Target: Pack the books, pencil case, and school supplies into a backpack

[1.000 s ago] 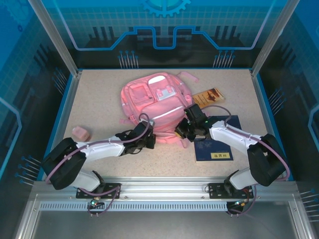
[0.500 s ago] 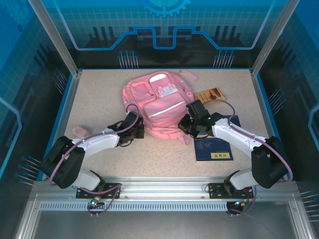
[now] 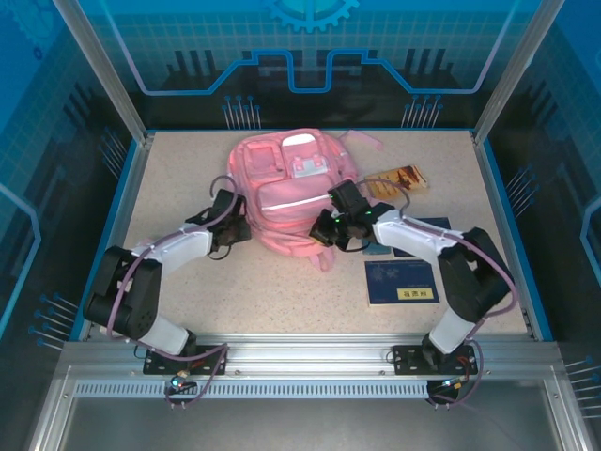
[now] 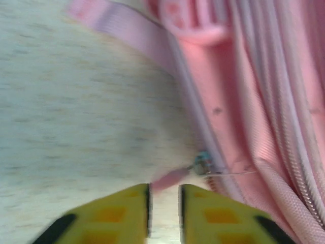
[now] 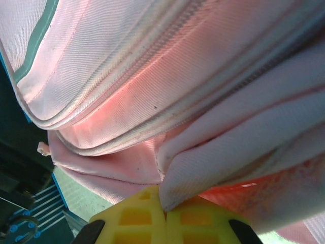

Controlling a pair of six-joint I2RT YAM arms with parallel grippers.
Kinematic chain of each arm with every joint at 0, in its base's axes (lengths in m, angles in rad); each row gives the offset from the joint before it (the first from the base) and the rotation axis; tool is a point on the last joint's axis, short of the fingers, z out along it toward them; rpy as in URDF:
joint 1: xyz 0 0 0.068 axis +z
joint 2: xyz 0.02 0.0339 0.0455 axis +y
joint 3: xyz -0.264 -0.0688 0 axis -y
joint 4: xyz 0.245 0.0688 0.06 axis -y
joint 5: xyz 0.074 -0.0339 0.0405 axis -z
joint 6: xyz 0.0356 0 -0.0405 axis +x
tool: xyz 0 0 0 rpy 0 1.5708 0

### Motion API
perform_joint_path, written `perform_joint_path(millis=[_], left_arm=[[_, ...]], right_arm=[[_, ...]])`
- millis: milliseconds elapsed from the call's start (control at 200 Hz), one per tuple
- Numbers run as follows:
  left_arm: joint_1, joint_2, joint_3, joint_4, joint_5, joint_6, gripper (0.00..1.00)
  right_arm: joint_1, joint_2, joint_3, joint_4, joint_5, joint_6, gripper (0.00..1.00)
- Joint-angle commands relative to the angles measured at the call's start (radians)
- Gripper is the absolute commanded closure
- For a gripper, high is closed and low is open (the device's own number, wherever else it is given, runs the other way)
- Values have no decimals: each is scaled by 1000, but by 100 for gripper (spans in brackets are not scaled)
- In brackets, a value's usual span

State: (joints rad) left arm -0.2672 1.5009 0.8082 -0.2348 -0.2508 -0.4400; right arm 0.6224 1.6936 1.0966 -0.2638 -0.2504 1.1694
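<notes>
While the backpack (image 5: 127,61) is clamped in the right gripper (image 5: 165,202), the zipper tab (image 4: 170,178) hanging loose just beyond the left gripper (image 4: 164,192) tips should be drawn steadily along its seam.

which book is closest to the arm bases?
The navy book showing its yellow label strip, in full view. The other navy book lies farther back, partly under the right arm; the tan-orange book is farthest.
</notes>
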Motion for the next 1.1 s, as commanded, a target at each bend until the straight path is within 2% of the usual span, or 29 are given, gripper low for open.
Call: perform_joint_path(millis=[0,50,105,205,350,480,620,725,935,1096], left_arm=[[66,-81,16,-152,-106,-46,56],[77,-107,23,-180,-108,-57,47],[82,-138,32,-202,-100,-58,39],[83,-186,65,-244,-63,-62,31],[82,-233,120,-277,50,-51,24],[76,-256,156,-279,163,-36,17],[62,-265,182,-277,244,-23,9],[40,-268,191,-272,268,-13,3],[-15,-246,198,-256,278,-9,1],[-44,-215,212,-255,297,-13,1]], right_arm=[[48,73,85,72,-84,-4,91],[61,98,109,77,-95,-3,83],[63,100,120,63,-89,-10,70],[54,37,107,-7,-33,-57,47],[20,-128,62,-200,136,-165,29],[-56,-237,9,-400,313,-262,24],[-187,-292,-72,-468,324,-327,23],[-234,-294,-115,-484,333,-356,23],[-254,-210,-174,-431,301,-366,24],[-217,-113,-178,-384,269,-378,25]])
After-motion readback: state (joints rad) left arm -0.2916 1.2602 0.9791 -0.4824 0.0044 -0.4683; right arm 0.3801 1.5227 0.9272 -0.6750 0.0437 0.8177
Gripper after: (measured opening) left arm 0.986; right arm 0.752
